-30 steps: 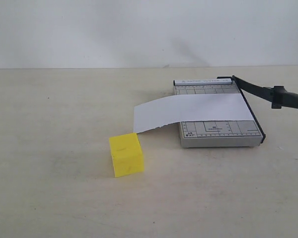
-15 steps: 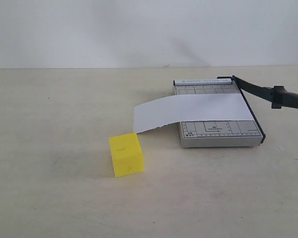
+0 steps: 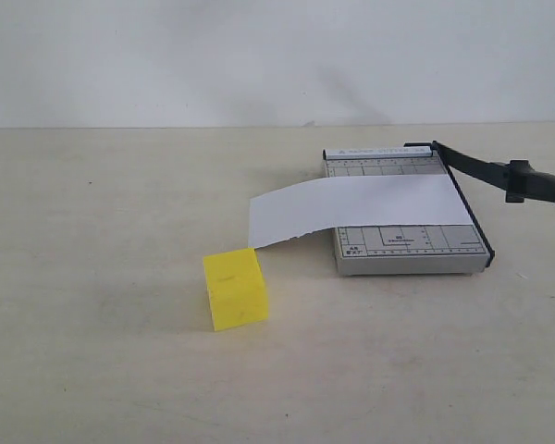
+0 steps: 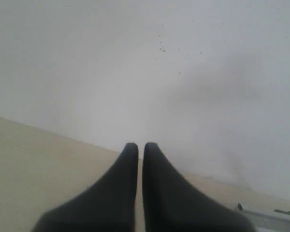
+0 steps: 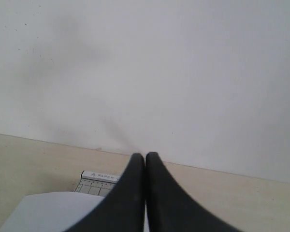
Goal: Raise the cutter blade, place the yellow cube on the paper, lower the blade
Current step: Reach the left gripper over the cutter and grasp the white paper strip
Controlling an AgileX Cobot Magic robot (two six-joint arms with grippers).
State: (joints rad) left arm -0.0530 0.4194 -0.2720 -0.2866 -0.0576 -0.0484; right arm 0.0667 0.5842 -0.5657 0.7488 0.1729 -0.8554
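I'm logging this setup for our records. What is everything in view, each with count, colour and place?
yellow cube: one, bright yellow, on the table near the paper's free left end.
paper: one, white, across the cutter base, left end overhanging.
cutter base: one, grey with grid marks, right of centre.
cutter blade: one, black, hinged at the base's far right corner, handle out past the right edge.
table: one, beige, under everything.
wall: one, white, behind the table.
left gripper: one, black, shut, empty.
right gripper: one, black, shut, empty.
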